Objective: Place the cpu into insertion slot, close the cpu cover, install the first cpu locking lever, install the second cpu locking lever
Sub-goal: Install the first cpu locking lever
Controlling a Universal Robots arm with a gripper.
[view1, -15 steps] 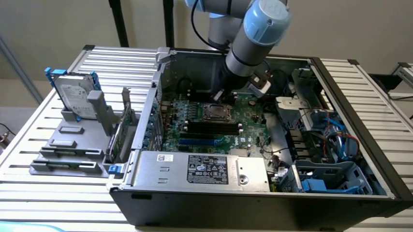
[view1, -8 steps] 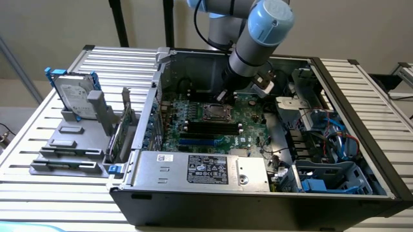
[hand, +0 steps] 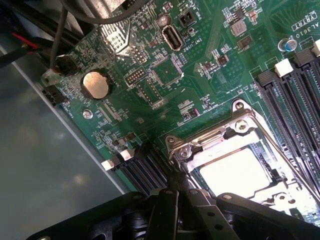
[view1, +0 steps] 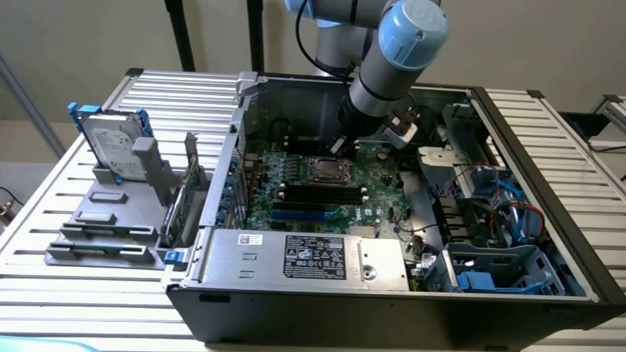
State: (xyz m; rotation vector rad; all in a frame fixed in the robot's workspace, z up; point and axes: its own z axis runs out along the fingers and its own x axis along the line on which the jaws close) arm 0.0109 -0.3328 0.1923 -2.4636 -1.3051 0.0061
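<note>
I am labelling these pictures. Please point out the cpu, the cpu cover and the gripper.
cpu (hand: 235, 171): wrist view, on its pale metal face inside the window.
cpu cover (hand: 210, 141): wrist view, on the silvery frame bar beside the cpu.
gripper (hand: 182, 192): wrist view, between its dark fingertips.

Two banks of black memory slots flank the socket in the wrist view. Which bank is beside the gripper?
The shorter bank, between the coin cell and the socket. It runs down to the gripper; the other bank sits across the socket.
</note>
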